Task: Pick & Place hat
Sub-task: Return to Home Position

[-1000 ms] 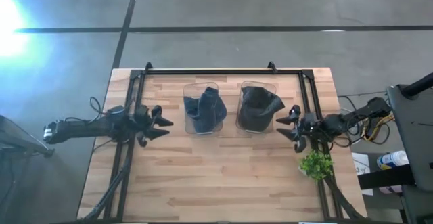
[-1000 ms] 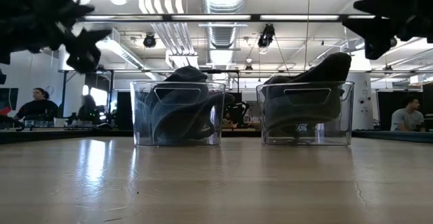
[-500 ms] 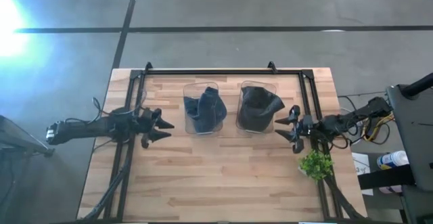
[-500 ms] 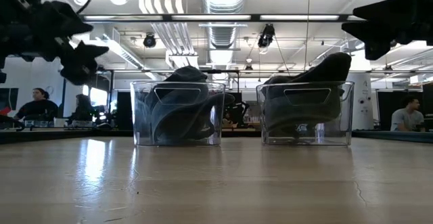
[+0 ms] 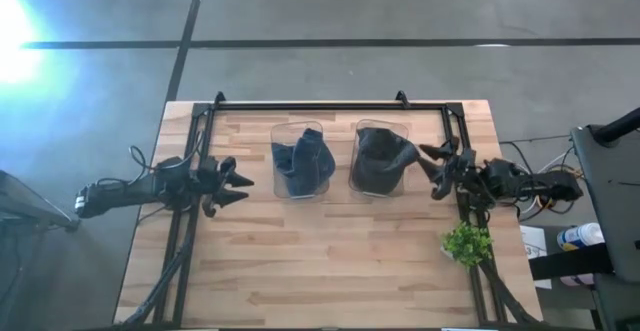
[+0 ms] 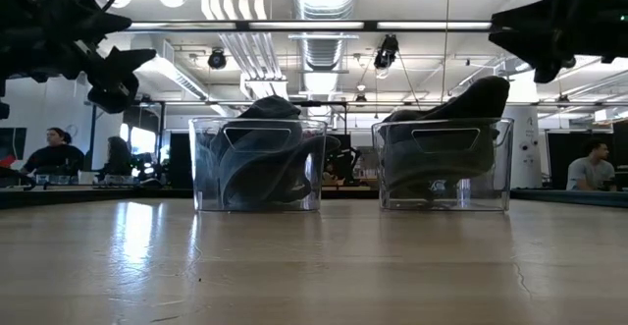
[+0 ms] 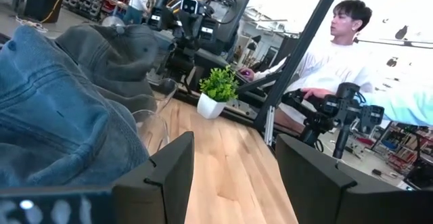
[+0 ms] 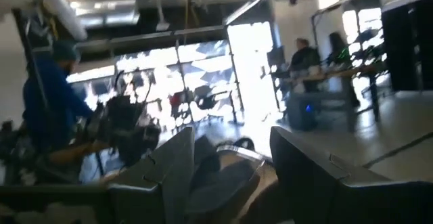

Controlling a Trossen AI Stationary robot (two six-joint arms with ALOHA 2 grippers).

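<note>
Two clear plastic bins stand side by side at the table's far middle. The left bin [image 5: 300,161] [image 6: 258,164] holds a blue denim hat [image 7: 61,122]. The right bin [image 5: 382,159] [image 6: 442,164] holds a dark grey hat [image 5: 385,156] [image 7: 115,55] whose crown sticks up over the rim. My left gripper [image 5: 236,181] [image 7: 233,176] hovers open to the left of the denim bin, pointing at it. My right gripper [image 5: 436,164] [image 8: 233,166] hovers open just right of the dark hat's bin, above table height.
A small potted plant [image 5: 466,243] [image 7: 218,88] stands near the table's right edge, close to my right arm. A black frame [image 5: 310,104] runs along the far edge and both sides. People sit in the room beyond, one in a white shirt [image 7: 325,61].
My right gripper has swung toward the table's far edge and turned toward the dark hat's bin. My left gripper has stayed nearly still. Both stay open. The bins and hats have not moved.
</note>
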